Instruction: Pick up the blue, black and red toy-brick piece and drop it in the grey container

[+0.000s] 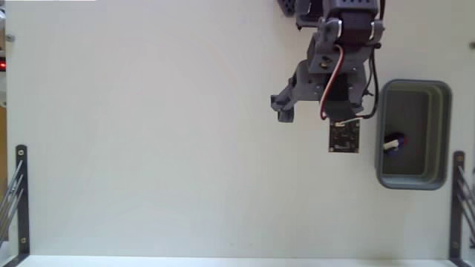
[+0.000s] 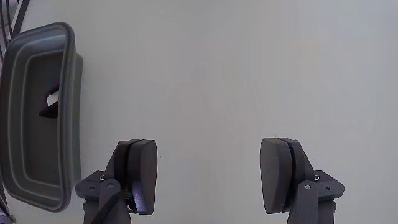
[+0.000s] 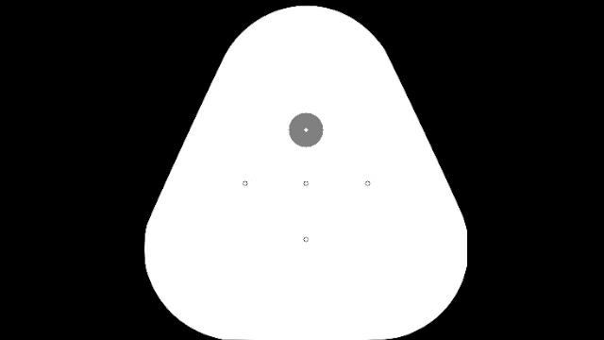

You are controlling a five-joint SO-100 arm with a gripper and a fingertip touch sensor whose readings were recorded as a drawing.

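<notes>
Grey container (image 1: 442, 133) sits at the right edge of the fixed view, a rounded-rectangle tray with a thick rim and a darker floor. Inside it, low and toward its left wall, lies the toy-brick piece (image 1: 394, 143), showing a white spot with dark and reddish parts; nothing else is in the tray. In the wrist view the same container (image 2: 71, 124) stands along the left edge of the frame, and the brick (image 2: 51, 103) rests on its floor in the upper half, a white patch above a dark body.

The gripper (image 2: 208, 177) enters the wrist view from the bottom edge with its two fingers spread wide and bare table (image 2: 249, 74) between them; it pinches nothing. In the fixed view the arm (image 1: 338, 67) reaches down from the top, just left of the tray, with a small black circuit board (image 1: 344, 136) at its lower end. No legible writing or brand shows on any of these.
</notes>
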